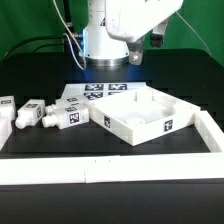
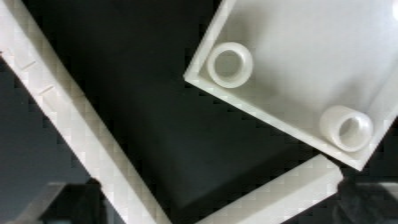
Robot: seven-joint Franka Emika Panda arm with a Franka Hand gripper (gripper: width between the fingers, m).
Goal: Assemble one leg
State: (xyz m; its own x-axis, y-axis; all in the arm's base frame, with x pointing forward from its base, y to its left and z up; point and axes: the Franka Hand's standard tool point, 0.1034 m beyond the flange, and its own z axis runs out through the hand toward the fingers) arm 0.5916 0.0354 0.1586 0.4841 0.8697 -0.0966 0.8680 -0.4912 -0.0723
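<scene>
Four white legs with black-and-white tags lie on their sides at the exterior view's left: two nearest the panel, one beside them, one at the edge. The wide white square panel lies right of them; the wrist view shows its corner with two round sockets. My gripper hangs high above the back of the table, away from the legs. In the wrist view it is open and empty, with dark fingers at the frame's lower corners. No leg shows in the wrist view.
The marker board lies flat behind the legs, by the robot base. A white rail runs along the table's front and up the right side; it shows in the wrist view as two white strips meeting at a corner.
</scene>
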